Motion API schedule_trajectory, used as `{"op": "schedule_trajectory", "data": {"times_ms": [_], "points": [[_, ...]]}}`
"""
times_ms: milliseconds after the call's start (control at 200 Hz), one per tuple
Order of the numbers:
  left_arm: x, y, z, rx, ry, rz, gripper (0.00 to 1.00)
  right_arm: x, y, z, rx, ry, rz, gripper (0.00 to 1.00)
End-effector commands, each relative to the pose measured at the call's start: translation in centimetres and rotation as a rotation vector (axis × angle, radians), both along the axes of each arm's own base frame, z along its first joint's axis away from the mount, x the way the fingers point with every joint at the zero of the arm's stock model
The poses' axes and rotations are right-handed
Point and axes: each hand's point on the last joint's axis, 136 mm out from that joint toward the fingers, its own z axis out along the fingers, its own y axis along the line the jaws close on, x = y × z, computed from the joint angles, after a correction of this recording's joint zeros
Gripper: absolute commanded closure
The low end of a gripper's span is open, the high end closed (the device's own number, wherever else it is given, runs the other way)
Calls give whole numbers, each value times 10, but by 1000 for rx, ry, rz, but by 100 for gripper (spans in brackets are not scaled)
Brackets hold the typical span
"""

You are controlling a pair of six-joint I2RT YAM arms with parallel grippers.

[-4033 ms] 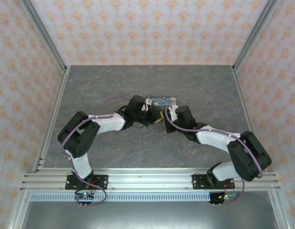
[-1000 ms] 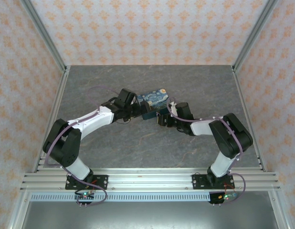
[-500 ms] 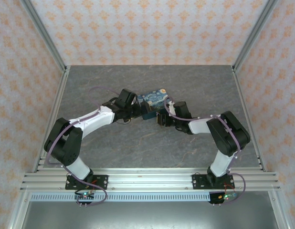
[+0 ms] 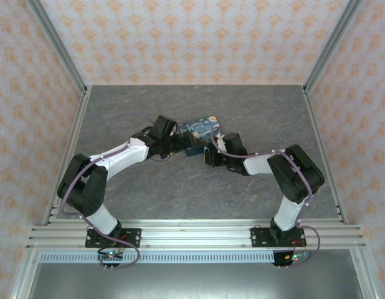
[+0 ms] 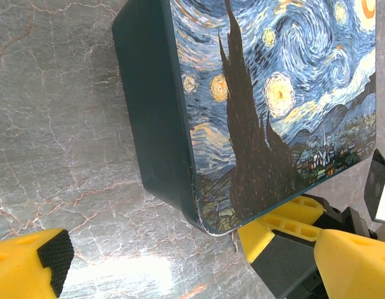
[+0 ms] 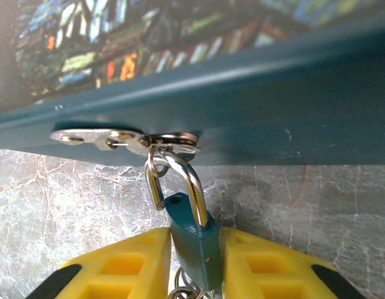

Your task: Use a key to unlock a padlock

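A teal padlock (image 6: 195, 240) hangs by its silver shackle (image 6: 180, 174) from the metal hasp (image 6: 127, 138) on the side of a dark blue starry-night tin (image 6: 255, 87). One shackle leg stands out of the lock body. My right gripper (image 6: 194, 243) is closing on the lock body, a yellow finger at each side. A wire ring (image 6: 183, 291) shows under the lock; the key is hidden. My left gripper (image 5: 158, 246) stands open at the tin's (image 5: 255, 93) near corner, its fingers (image 5: 49, 258) apart from the wall. From above, both grippers (image 4: 183, 144) (image 4: 209, 156) meet at the tin (image 4: 202, 128).
The tin lies on a grey marbled table (image 4: 149, 187) inside patterned walls with aluminium rails (image 4: 68, 149) along the sides. Purple cables (image 4: 127, 118) loop over both arms. Open table lies behind and in front of the tin.
Over the last second my right jaws closed in on the padlock and the right arm edged left. The left arm barely moved. Four seconds ago the tin lay farther right.
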Motion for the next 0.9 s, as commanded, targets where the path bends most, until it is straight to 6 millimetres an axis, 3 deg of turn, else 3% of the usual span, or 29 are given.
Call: {"op": "schedule_trajectory", "data": {"times_ms": [0,200,460,896], "points": [[6,1,4,-17,-12,16,0,-5,-9,-7,-57,4,-9,75],[8,2,5,-18,-17,16,0,-8,-18,-8,-65,1,-34,77],[9,3,6,-10,-20,12,0,-8,-27,-7,-53,0,-68,93],[11,26,10,190,-48,20,0,-6,-26,-3,21,18,-119,97]]}}
